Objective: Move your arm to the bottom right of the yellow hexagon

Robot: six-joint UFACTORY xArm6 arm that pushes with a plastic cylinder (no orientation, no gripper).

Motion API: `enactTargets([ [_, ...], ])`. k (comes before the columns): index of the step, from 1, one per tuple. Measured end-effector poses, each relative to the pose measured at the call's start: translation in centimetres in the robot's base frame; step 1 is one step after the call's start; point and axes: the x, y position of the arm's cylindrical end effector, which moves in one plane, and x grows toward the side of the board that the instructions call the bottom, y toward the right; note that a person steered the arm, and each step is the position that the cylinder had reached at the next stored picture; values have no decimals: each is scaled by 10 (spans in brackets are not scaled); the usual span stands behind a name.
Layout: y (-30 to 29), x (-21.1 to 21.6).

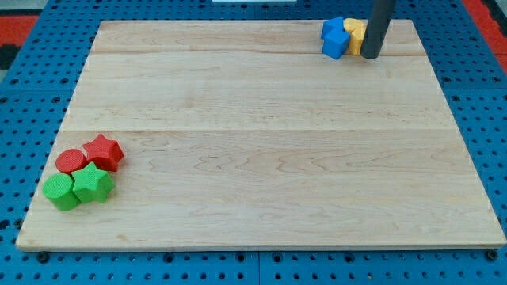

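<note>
Tip at the yellow hexagon's lower right edge

Rod and blocks crowd the upper right of the frame. My tip (370, 55) rests on the pale wooden bench (261, 142), touching or just beside the small yellow plastic hexagon (356, 34) on the view's right and slightly below it. Much of that hexagon is hidden behind the rod, so its shape is hard to confirm from what shows. A blue plastic cube-shaped block (336, 41) sits against the hexagon on the view's left, with a second blue block (333, 27) just above it near the bench's top edge.

As end effector there is only the straight dark rod: no jaws, nothing to open or close, nothing held.

Judging by its look, the hexagon is a light, rigid, smooth-sided piece that would slide easily on the wood; it cannot be gripped, only nudged against a flat face. The placement asked for seems nearly or already reached, so any further motion should be small, since a firm touch would shove the hexagon into the blue blocks.

Far off at the lower left sit a red star (104, 151), a red cylinder (70, 161), and two green blocks (78, 188).
</note>
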Motion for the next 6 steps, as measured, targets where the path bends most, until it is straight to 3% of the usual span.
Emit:
enactTargets([
  [6,31,0],
])
